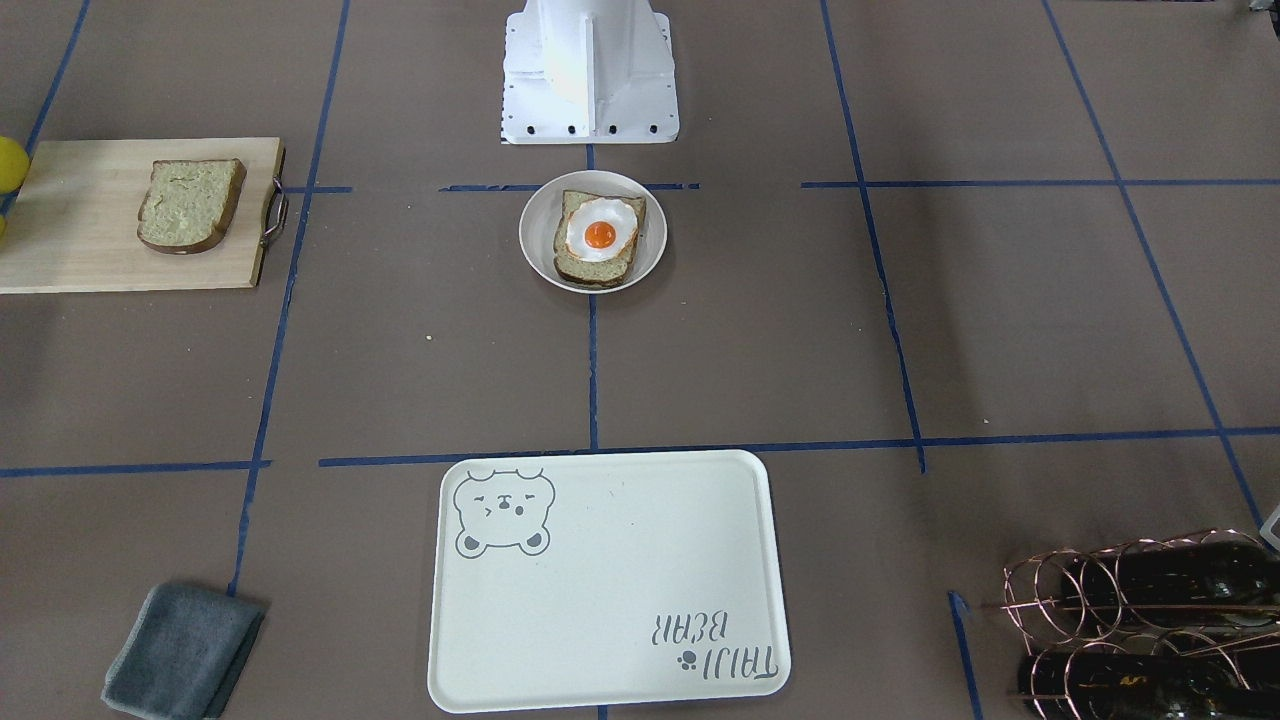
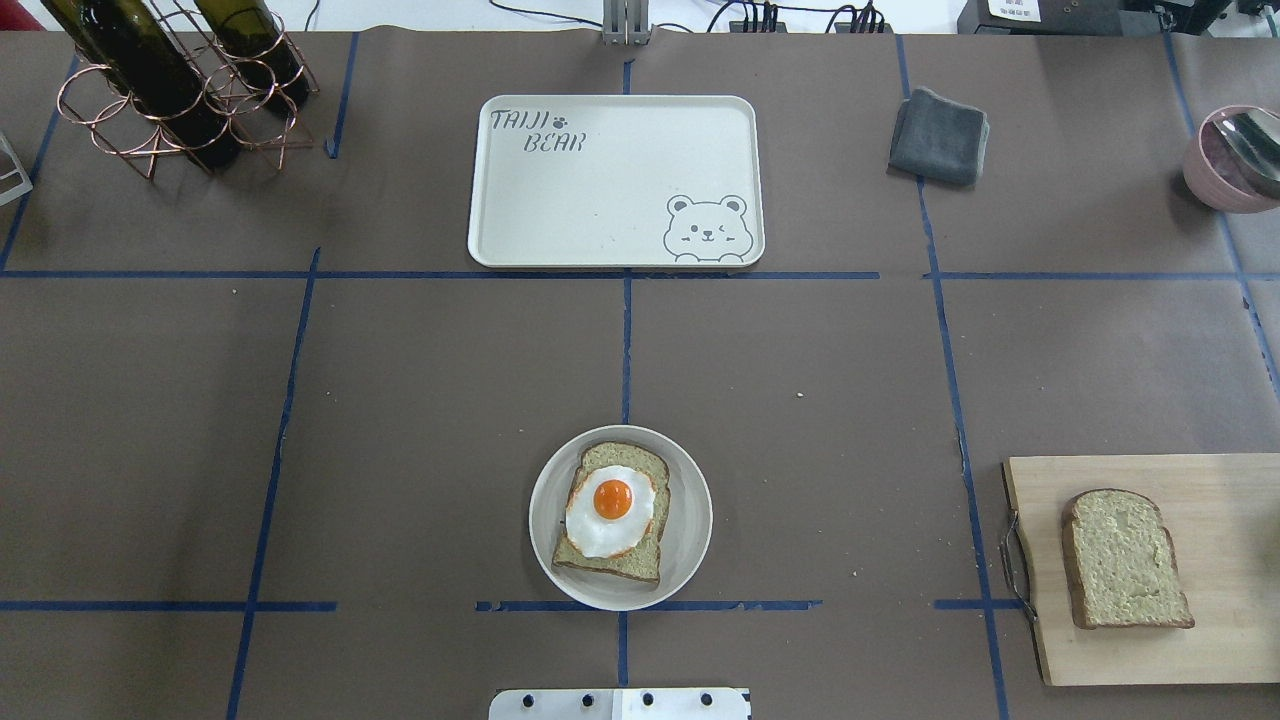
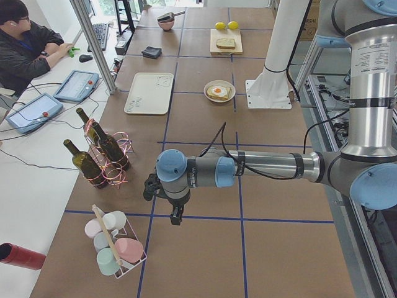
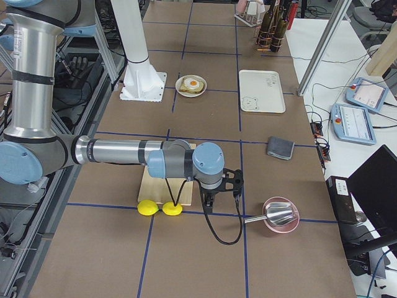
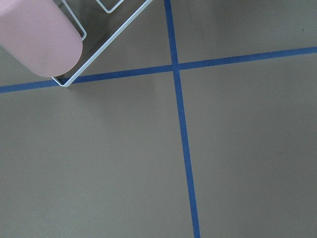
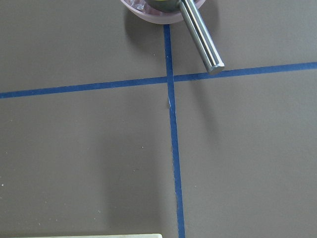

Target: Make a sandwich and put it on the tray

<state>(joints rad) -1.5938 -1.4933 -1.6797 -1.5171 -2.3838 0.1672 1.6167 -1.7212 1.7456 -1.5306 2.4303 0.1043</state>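
While both arms reach out low over the table's two ends, the sandwich lies in two parts well apart from each other. One bread slice (image 2: 618, 562) lies flat in a round white dish (image 2: 545, 500) in front of the robot's base, with the fried egg (image 2: 610, 507) on top of it, yolk up. The second bread slice (image 2: 1126, 560) lies flat on a wooden board (image 2: 1230, 500) on the robot's right side of the table. The tray (image 2: 600, 200) lies across the table from the dish, on the far side from the robot, with neither slice on it.

The left gripper (image 3: 177, 218) hangs pointing down over bare table at the robot's left end, near a wire rack of pastel cups (image 3: 115, 245) and not far from a bottle rack (image 3: 105, 158). It is well apart from the dish, the tray and the board. The right gripper (image 4: 208, 202) hangs pointing down just past the board's outer edge, near two lemons (image 4: 158, 208) and a pink bowl (image 4: 280, 217) with a metal scoop in it. The second slice is the nearest part of the sandwich to it; the dish and tray lie well away. Each gripper shows only in a side view, so how far either stands open cannot be told, but nothing is seen held in them.
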